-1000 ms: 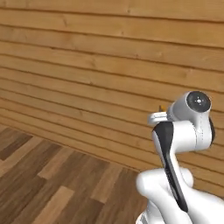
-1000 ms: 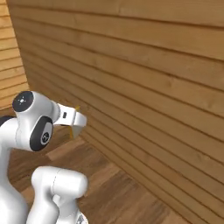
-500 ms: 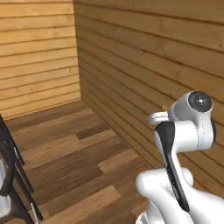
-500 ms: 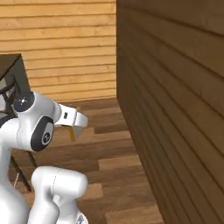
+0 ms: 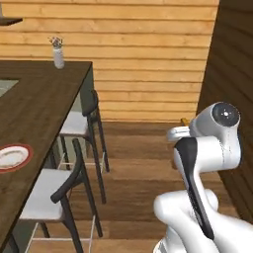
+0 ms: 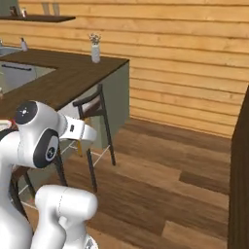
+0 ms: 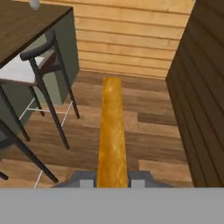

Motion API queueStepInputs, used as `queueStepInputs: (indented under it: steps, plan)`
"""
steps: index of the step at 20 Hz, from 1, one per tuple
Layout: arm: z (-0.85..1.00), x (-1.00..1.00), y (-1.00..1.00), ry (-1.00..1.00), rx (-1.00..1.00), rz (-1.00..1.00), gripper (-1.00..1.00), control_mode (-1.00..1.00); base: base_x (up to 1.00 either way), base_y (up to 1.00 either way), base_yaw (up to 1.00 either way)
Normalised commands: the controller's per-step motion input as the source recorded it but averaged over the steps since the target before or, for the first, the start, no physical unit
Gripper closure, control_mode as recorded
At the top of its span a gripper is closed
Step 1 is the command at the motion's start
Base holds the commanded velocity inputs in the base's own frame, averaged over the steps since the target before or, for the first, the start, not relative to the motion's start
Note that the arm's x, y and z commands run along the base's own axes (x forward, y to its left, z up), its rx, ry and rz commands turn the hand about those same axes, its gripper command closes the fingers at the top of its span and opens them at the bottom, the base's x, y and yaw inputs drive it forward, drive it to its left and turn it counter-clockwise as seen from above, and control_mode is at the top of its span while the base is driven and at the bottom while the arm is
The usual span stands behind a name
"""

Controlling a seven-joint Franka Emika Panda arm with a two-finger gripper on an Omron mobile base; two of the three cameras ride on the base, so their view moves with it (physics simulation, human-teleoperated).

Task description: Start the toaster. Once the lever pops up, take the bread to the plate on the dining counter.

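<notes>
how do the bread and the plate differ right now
The bread is golden brown, seen edge-on and held off the floor in the claw; the plate is round, white with a red rim, lying flat on the dining counter. The bread is gripped; the plate sits bare.

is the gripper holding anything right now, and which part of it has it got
Yes, the gripper holds the bread slice edge-on, its fingers clamping the slice's near end by its two flat faces.

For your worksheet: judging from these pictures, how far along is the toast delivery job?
Done: the bread is out of the toaster, since the gripper is shut on it, edge-on in the hand view. In hand: carrying it, with the dining counter ahead to the left. Left: setting the slice on the red-rimmed plate, which holds nothing yet.
</notes>
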Motion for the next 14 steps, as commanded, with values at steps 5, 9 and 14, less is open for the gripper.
queueStepInputs:
  steps: [5,9,14]
  plan:
    - [0.00,0.00,0.00,0.00,0.00,0.00,1.00,1.00,0.93,-0.35,0.83]
    - [0.00,0.00,0.00,0.00,0.00,0.00,1.00,1.00,0.69,-0.26,0.91]
    - [0.00,0.00,0.00,0.00,0.00,0.00,1.00,1.00,0.54,-0.25,0.94]
